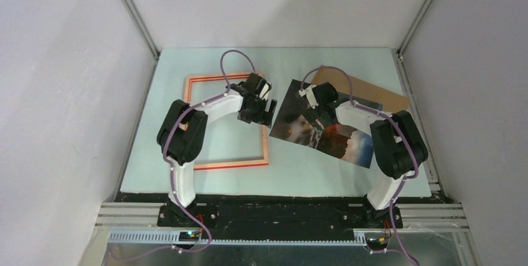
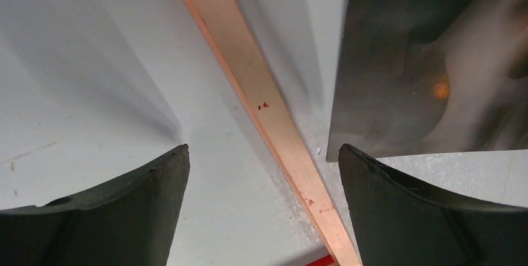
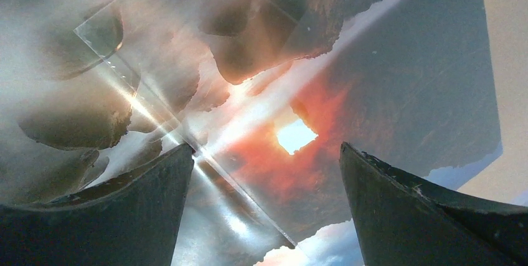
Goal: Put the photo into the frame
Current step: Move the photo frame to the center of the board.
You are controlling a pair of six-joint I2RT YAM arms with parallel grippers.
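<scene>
At the near edge a black base plate (image 1: 280,213) carries both arms, with a metal rail (image 1: 274,236) in front of it. Beyond it a pale green mat (image 1: 311,179) covers the table, shut in by plain grey-white walls (image 1: 62,91) on the left, right and far sides, with metal posts in the far corners. The frame (image 1: 231,165) lies flat on the left half of the mat. It shows as a thin red-orange outline with the mat visible through it, and its long axis runs near to far, almost square to the table. The left claw (image 1: 269,111) hangs over the frame's right side. In the left wrist view the claw (image 2: 261,154) is spread wide and pinches nothing, one finger on each side of the pale wooden rail of the frame (image 2: 261,91). A corner of the photo (image 2: 405,60) lies just right of that rail. The photo (image 1: 348,144) lies flat just right of the frame and outside it. Its long axis runs left to right, with the right end swung nearer. The right claw (image 1: 309,118) is over the photo's left part. Seen from the right wrist, this claw (image 3: 264,154) is also spread and grips nothing, with the glossy print (image 3: 373,79) of red glow and dark rock beneath it. Whether the fingers touch the print cannot be told. Farther back, a brown board (image 1: 386,96) sticks out from under the photo's far edge.
</scene>
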